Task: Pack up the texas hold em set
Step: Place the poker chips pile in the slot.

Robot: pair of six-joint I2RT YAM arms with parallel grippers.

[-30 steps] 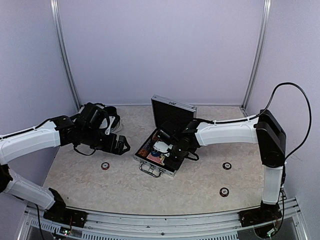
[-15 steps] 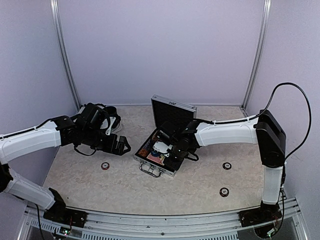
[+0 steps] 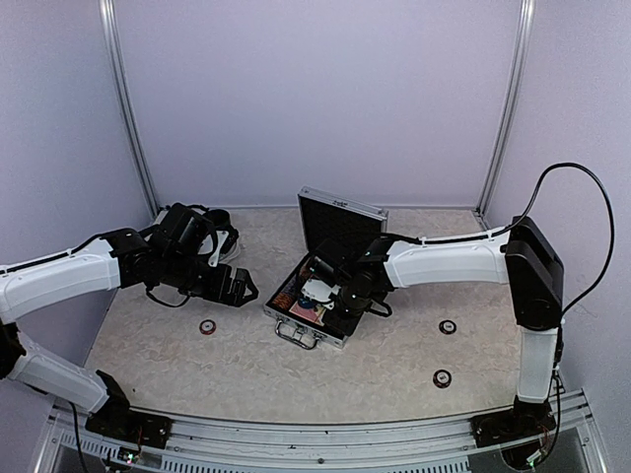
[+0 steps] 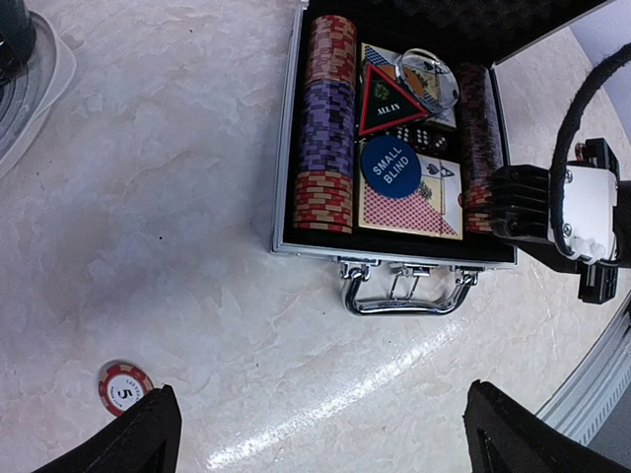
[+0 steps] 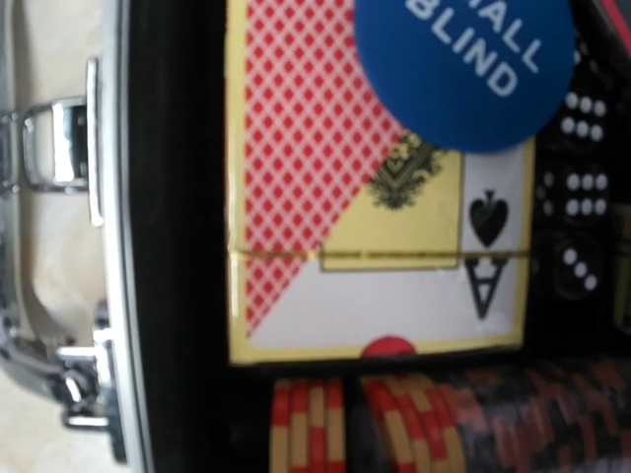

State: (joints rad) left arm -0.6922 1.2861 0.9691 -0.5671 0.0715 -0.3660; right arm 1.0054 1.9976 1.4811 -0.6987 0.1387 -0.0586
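Marbled tabletop holds your open aluminium case mid-table; nothing has shifted this past second. Right gripper hovers over its card deck, grip untellable. Left gripper gapes, empty. Three loose chips remain outside.

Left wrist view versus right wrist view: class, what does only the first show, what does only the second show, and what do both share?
Only the left wrist view: most of the open case, the ALL IN triangle marker, the purple chip row and a loose chip on the table. Only the right wrist view: the letter A on the card deck, large enough to read. Both: the blue SMALL BLIND button, that red-patterned card deck and the dice.
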